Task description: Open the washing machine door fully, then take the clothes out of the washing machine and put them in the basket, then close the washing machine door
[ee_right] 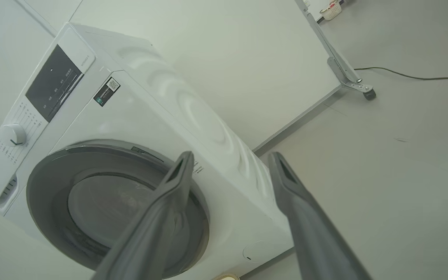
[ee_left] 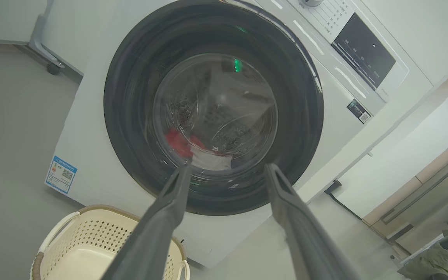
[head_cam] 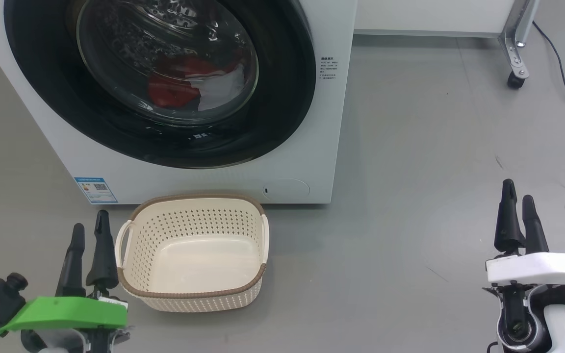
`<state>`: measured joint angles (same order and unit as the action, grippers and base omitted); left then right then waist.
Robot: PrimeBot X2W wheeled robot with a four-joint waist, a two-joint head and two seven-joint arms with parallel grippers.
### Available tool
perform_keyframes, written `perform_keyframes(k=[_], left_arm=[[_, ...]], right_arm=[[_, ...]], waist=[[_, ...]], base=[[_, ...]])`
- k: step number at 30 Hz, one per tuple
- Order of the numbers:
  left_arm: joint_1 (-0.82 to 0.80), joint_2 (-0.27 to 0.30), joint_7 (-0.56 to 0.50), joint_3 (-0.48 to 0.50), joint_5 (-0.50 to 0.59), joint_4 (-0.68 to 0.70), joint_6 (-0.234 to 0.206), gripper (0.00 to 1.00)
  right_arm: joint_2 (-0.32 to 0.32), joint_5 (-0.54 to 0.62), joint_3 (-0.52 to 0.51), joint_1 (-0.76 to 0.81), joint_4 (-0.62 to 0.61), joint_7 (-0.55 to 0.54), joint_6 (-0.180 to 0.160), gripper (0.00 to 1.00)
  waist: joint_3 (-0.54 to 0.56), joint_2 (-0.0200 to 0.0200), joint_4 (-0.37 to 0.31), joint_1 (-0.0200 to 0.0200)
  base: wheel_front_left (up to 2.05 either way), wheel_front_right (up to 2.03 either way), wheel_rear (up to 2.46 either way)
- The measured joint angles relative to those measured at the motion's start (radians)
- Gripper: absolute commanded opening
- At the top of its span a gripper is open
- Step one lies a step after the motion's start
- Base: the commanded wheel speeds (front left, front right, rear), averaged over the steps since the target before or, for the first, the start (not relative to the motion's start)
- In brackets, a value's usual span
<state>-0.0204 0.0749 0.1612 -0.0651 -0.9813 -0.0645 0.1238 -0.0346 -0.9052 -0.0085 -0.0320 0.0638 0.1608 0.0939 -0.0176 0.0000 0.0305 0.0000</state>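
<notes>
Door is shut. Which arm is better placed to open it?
Probably right: the washing machine door's grip is on its right edge, the right gripper's side; the right gripper's jaws are open.

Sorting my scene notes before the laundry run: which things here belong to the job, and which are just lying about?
Job: washing machine door, clothes behind its glass, washing machine, basket.
Lying about: wheeled frame leg, black cable.

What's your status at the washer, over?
Left gripper, right gripper open, empty. Door shut, red clothes inside. Basket empty, in front of washer. Nothing blocking the door.
</notes>
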Motion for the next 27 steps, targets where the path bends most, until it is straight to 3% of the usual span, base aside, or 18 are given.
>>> perform_keyframes(k=[17,27], left_arm=[[0.016,0.027,0.061,-0.100,0.344,-0.062,-0.006,1.00],[0.016,0.028,0.090,-0.130,0.512,-0.126,-0.049,1.00]], right_arm=[[-0.018,0.302,0.096,0.002,0.029,0.059,-0.044,1.00],[-0.025,0.432,0.137,0.001,0.070,0.091,-0.076,1.00]], waist=[[-0.007,0.0000,-0.002,0.0000],[-0.010,0.0000,-0.005,0.0000]], base=[[0.00,0.00,0.00],[0.00,0.00,0.00]])
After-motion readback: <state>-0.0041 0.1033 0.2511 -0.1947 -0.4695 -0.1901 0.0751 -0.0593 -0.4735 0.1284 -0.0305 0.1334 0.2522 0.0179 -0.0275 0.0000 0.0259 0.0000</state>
